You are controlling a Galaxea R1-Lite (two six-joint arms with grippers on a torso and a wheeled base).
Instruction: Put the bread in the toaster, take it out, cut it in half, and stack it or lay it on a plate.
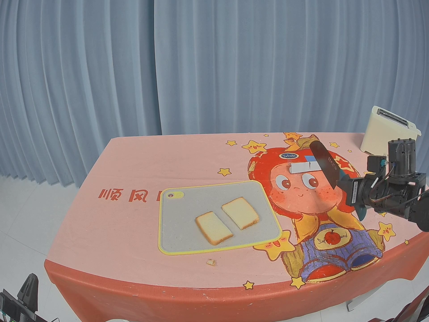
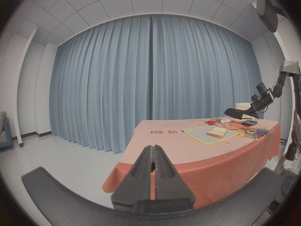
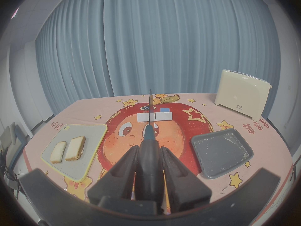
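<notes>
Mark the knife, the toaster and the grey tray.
knife (image 1: 325, 163), head view, middle of the blade.
toaster (image 3: 241, 94), right wrist view, front side panel.
grey tray (image 3: 222, 151), right wrist view, bare floor.

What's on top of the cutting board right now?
A nearer bread half and a farther bread half lie flat on the cutting board, side by side and slightly apart. Their undersides, and the board beneath them, are covered.
</notes>
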